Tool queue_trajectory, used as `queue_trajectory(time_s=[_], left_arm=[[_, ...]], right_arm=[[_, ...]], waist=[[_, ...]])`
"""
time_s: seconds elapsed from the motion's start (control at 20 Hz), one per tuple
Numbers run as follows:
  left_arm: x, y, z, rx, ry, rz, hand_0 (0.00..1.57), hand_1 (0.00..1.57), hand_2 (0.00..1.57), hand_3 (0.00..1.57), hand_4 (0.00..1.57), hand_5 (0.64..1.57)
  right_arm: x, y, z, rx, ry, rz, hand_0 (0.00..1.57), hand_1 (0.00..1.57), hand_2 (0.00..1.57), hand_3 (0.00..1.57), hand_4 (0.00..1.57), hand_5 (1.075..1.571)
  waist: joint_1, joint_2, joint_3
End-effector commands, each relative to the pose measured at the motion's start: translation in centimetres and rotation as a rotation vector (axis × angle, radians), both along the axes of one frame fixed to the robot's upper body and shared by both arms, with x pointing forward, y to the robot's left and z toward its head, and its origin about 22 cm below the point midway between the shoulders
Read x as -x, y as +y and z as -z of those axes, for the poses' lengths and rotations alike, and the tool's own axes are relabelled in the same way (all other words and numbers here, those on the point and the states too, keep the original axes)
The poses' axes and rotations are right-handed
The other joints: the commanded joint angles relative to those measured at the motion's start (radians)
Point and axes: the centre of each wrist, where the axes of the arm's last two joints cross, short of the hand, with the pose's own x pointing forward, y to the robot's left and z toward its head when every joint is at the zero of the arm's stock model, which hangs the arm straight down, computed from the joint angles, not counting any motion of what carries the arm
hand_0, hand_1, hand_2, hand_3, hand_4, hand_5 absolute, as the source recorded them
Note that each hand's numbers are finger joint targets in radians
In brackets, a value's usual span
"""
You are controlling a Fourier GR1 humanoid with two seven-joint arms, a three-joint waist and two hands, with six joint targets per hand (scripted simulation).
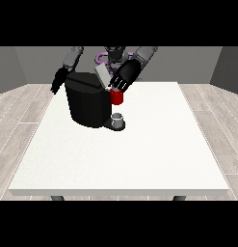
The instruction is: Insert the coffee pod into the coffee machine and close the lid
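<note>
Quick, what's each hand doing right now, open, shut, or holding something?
Hand at the view's right: over the coffee machine, above a red thing at the machine; fingers cannot be told.
Hand at the view's left: open, holding nothing.

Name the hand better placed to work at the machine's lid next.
The left one, the hand at the view's right: it hangs over the raised lid of the machine. The other hand hangs beside the machine.

Table hides the lower body of the robot (113,55), and coffee machine part of the hand at the view's left (58,81). Hand at the view's right (123,76) covers the machine's top opening; its fingers too small to read. Desk (139,154) legs mostly hidden underneath.
</note>
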Motion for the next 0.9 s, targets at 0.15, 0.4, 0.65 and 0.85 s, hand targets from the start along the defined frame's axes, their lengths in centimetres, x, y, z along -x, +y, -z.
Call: queue_trajectory(time_s=[0.15, 0.4, 0.65, 0.85], left_arm=[[0.1, 1.1, -1.5, -0.016, -0.022, 0.001, 1.20, 1.20, 1.26, 1.20, 0.41, 1.571], [-0.1, -0.6, 0.0, -0.016, 0.009, 0.018, 1.20, 1.20, 1.25, 1.20, 0.37, 1.571], [0.0, -0.1, -1.9, -0.017, -0.071, 0.021, 1.20, 1.20, 1.22, 1.18, 0.36, 1.571], [0.0, -0.1, 0.6, -0.059, -0.097, 0.003, 1.27, 1.27, 1.27, 1.18, 0.17, 1.571]], right_arm=[[0.2, -1.1, 0.8, -0.008, 0.002, 0.018, 0.00, 0.00, 0.00, 0.00, 0.00, 1.571], [-0.3, -3.4, 0.8, -0.031, 0.027, 0.031, 0.00, 0.00, 0.00, 0.00, 0.00, 1.571], [0.0, -0.5, 1.2, -0.003, 0.004, 0.025, 0.00, 0.00, 0.00, 0.00, 0.00, 1.571], [-0.4, -0.7, 0.2, -0.026, 0.038, 0.046, 0.00, 0.00, 0.00, 0.00, 0.00, 1.571]], waist=[[0.001, 0.016, -0.0011], [0.015, -0.018, -0.0010], [0.003, 0.013, -0.0013], [0.019, 0.004, -0.0014]])
